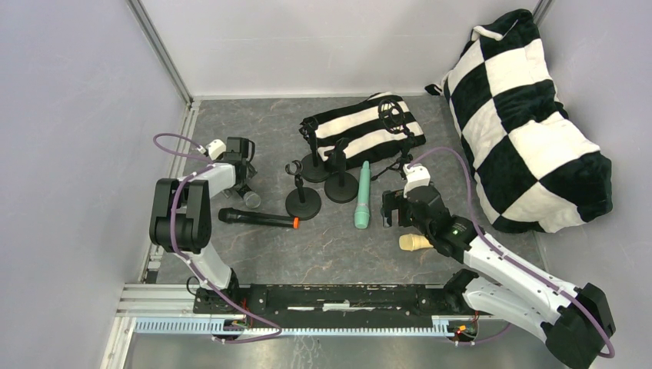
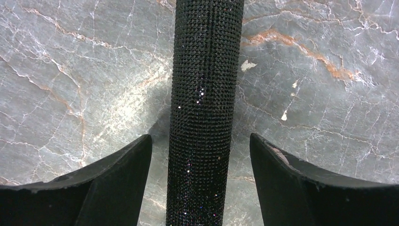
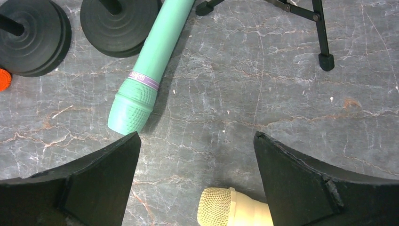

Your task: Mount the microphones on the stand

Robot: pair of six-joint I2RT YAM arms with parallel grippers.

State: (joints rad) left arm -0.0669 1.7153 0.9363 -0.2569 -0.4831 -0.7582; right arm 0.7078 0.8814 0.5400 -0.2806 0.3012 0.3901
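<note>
surface: dark grey marble-patterned tabletop [image 1: 338, 246], white and rust veins | walls: plain pale lilac-grey panels [image 1: 69, 115] on three sides | frame: silver aluminium corner post [image 1: 160, 50] at back left; slotted aluminium rail [image 1: 307, 327] along near edge | right rear: black-and-white checkered plush cushion [image 1: 530, 131] against wall | light: even, soft sheen on tabletop

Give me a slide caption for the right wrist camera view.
Open right gripper over the cream-yellow microphone, mint green microphone lying beside round stand bases.

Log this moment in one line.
left gripper: open, straddling black glitter microphone | right gripper: open, near cream microphone | stands: empty
</note>
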